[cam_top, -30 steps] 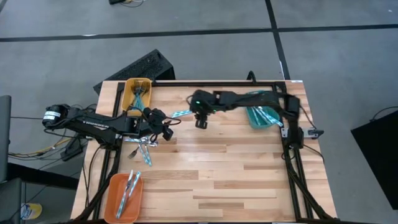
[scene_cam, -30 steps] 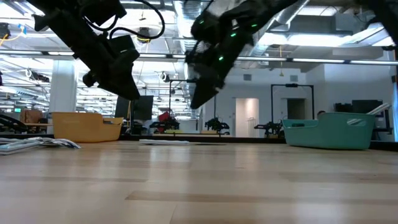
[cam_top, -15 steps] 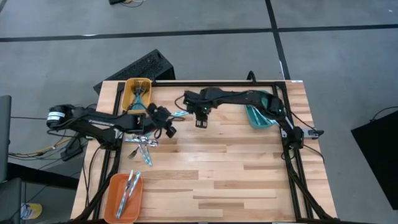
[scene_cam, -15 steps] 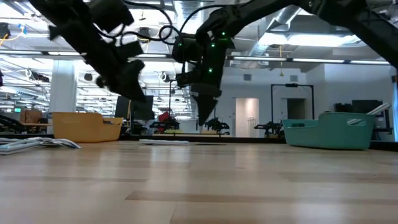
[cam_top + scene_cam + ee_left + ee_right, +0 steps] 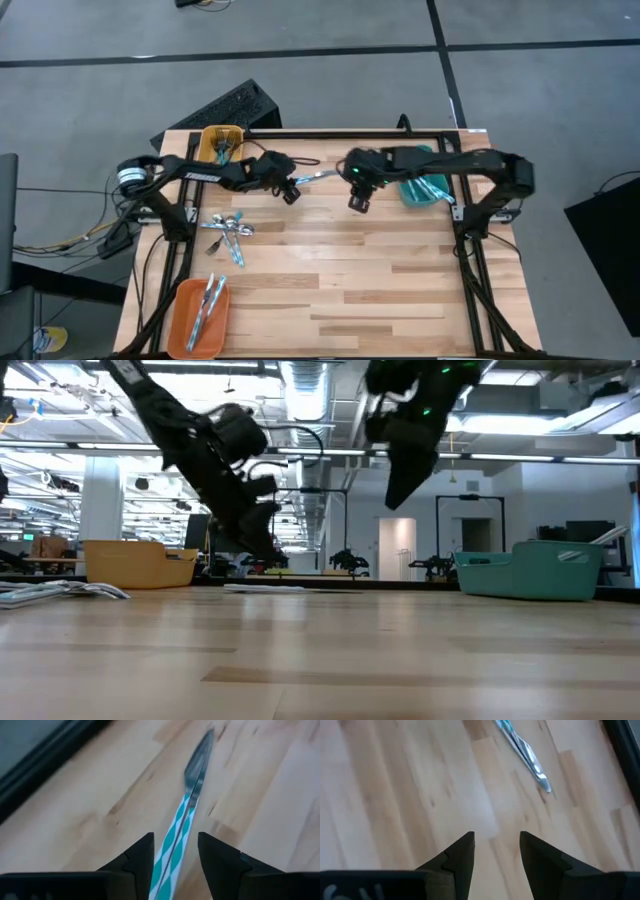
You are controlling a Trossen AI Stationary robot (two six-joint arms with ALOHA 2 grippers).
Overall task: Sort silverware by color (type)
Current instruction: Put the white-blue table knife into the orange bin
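Near the far edge of the wooden worktop [image 5: 350, 270], a slim knife with a silver blade and teal-and-white diamond-patterned handle [image 5: 186, 815] lies flat on the wood. The left gripper [image 5: 173, 851] hangs over the handle end, its two dark fingers parted on either side of it, not yet closed. The right gripper [image 5: 496, 851] hovers nearby above bare wood, fingers apart and holding nothing.

More silverware [image 5: 228, 232] lies loose near the left edge.
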